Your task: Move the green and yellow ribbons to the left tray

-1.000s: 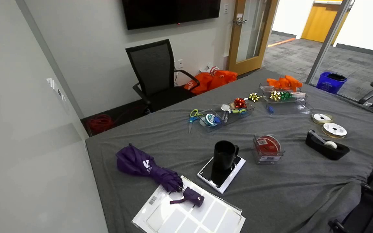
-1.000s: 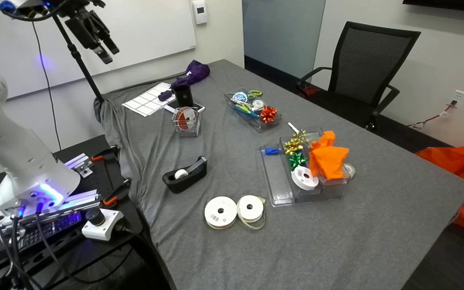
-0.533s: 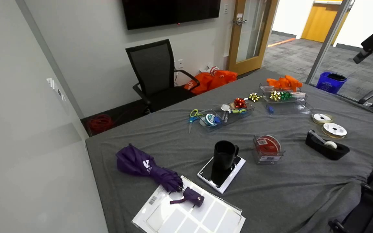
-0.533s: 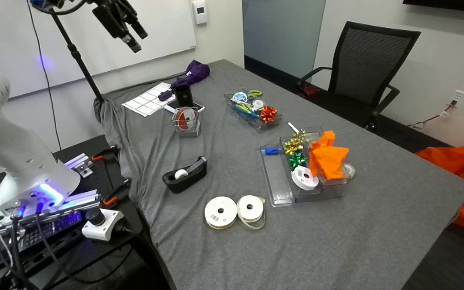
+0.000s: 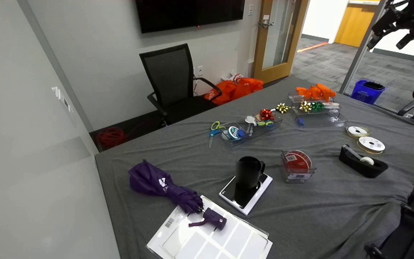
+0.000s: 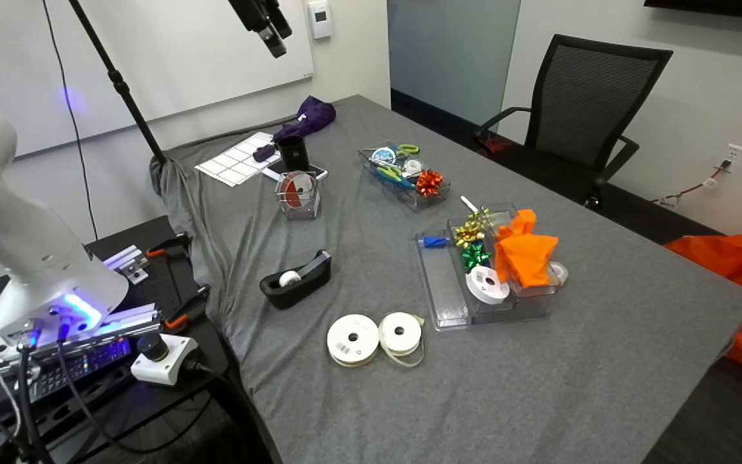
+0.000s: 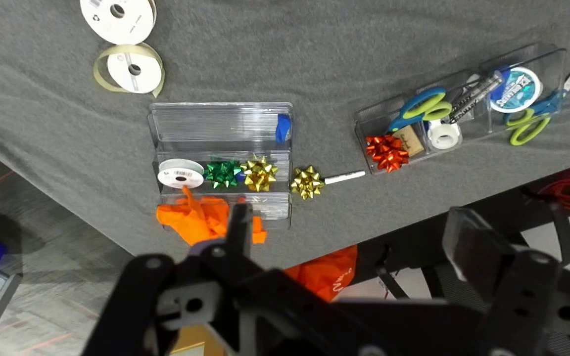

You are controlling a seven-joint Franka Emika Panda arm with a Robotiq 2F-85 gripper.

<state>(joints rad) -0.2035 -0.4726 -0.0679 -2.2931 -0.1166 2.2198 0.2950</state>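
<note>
A shiny green bow [image 7: 223, 174] and a yellow-gold bow [image 7: 259, 174] sit side by side in the middle step of a transparent stepped tray [image 7: 215, 121]. A second yellow-gold bow [image 7: 307, 182] lies on the table just beside that tray, next to a white marker. Both kinds also show in an exterior view [image 5: 316, 106]. A long transparent tray [image 5: 235, 142], left of the stepped one in that view, holds a red bow, scissors and tape. My gripper [image 7: 352, 215] is open and empty, high above the table; it shows in both exterior views [image 5: 386, 45] [image 6: 279, 40].
Orange cloth [image 6: 525, 254] lies on the stepped tray's top step. A white spool [image 6: 487, 285] sits by the green bow. Two ribbon spools [image 6: 353, 339], a tape dispenser [image 6: 295, 279], a red-ribbon box [image 5: 297, 167], a black mug [image 5: 249, 172] and a purple umbrella [image 5: 164, 187] stand or lie nearby.
My gripper has moved out over the table, rightward and up in an exterior view, and has come into sight at the upper right in an exterior view. The bows and trays have not moved.
</note>
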